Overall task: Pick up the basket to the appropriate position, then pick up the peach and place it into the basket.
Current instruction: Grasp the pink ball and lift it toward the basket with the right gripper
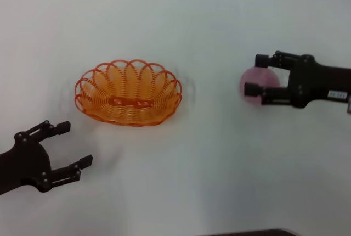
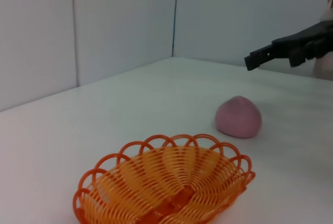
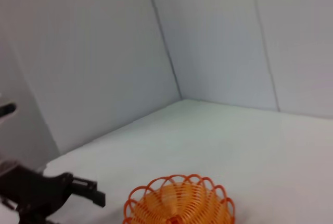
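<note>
**A:** Where is the peach [image 1: 252, 84]?

**B:** It sits on the white tabletop [image 1: 219, 159], over on the right. The right hand [image 1: 256, 74] is still well above it, with its fingers not yet around it. The fingers are spread wide. From the left wrist view that hand looks clearly higher than the peach, so I think it is not squeezing it yet.

**A:** And the basket [image 1: 128, 93]?

**B:** It rests flat in the middle of the tabletop, well apart from the peach. Nothing is inside it.

**A:** What about the other hand?

**B:** The left hand [image 1: 70, 146] is near and to the left of the basket. Its fingers are spread too, and it holds nothing.

**A:** How will the peach feel to hold?

**B:** I guess it is light and round, so it could roll or slip. It may be a little soft. The fingers should close gently across its widest part.

**A:** And the basket?

**B:** It looks like thin, stiff plastic, light and full of gaps. The looped rim is the good place to pinch it.
</note>
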`<state>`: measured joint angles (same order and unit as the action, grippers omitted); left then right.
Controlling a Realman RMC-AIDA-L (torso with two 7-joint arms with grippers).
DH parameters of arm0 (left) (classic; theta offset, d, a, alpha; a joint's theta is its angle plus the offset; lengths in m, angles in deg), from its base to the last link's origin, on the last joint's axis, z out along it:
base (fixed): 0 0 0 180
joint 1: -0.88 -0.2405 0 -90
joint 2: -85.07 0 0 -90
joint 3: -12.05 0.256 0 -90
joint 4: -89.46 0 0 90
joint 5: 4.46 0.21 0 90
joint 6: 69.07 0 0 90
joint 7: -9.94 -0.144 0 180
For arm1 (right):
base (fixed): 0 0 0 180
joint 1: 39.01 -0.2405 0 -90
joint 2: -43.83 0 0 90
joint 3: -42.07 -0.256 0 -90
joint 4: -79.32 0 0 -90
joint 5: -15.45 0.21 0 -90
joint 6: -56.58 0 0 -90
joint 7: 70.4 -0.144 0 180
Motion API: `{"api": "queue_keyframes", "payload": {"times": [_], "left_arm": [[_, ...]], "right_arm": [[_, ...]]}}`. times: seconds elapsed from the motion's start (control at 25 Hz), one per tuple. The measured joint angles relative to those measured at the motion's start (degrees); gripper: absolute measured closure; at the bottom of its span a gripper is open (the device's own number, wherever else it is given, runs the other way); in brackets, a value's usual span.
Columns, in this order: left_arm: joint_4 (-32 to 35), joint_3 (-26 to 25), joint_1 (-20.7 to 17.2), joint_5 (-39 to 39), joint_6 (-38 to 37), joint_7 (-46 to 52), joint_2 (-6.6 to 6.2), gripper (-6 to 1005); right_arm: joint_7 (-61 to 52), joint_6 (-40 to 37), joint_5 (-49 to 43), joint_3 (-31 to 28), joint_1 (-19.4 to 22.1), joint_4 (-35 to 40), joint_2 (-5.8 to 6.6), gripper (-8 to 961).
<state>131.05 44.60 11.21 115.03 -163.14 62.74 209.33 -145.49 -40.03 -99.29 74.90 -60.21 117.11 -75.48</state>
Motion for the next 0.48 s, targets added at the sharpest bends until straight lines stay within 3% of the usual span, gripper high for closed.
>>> {"api": "queue_keyframes", "payload": {"times": [0.24, 0.48], "left_arm": [[0.34, -0.12, 0.13, -0.48, -1.34, 0.52, -0.06, 135], [1.05, -0.06, 0.33, -0.68, -3.61, 1.57, -0.04, 138]], "right_arm": [[-19.84, -0.28, -3.57, 1.88, -1.56, 7.94, 0.20, 60], [-35.28, -0.75, -14.73, 2.11, -6.58, 14.35, 0.76, 60]]}}
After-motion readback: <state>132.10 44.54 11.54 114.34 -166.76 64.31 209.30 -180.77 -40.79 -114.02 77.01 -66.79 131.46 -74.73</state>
